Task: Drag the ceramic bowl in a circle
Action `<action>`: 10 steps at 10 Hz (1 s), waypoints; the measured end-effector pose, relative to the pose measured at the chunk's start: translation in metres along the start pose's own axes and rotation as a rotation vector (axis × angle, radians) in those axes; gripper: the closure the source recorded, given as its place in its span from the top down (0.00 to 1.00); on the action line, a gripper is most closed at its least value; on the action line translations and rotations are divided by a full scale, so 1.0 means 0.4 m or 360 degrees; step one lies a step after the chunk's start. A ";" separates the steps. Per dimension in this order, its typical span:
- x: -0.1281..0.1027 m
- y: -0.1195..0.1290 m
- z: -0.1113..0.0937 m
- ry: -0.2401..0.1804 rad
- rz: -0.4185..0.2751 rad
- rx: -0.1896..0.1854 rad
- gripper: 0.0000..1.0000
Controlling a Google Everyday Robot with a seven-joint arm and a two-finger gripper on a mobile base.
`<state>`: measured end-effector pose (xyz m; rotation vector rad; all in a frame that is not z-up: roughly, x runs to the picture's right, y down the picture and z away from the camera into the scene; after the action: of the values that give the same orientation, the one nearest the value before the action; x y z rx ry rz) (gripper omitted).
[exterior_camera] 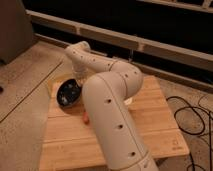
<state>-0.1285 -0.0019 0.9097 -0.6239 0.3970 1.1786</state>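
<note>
Bowl at the far left corner of a board, arm reaching across to it

The board (160, 130) is a table top, and the bowl (66, 94) is held in the air over its far left corner. The arm (110, 115) rises from the near edge, crosses the middle of the board and bends left, with the gripper (79, 80) down at the bowl's far right rim. A small object (86, 118) lies on the board in front of the bowl, just left of the arm. Cables (192, 117) lie on the floor to the right of the board, and a rail (150, 45) runs behind it.
</note>
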 end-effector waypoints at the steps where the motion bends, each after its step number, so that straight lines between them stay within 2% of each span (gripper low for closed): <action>1: 0.035 -0.010 0.000 0.0028 0.0028 0.0030 0.00; 3: 0.073 -0.054 0.002 0.0075 0.0101 0.0086 0.00; 5: 0.083 -0.118 0.003 0.0110 0.0172 0.0154 0.00; 7: 0.078 -0.169 0.007 0.0125 0.0227 0.0194 0.00; 10: 0.033 -0.243 0.009 0.0119 0.0267 0.0232 0.00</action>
<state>-0.0327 -0.0137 0.9282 -0.5163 0.6028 1.2753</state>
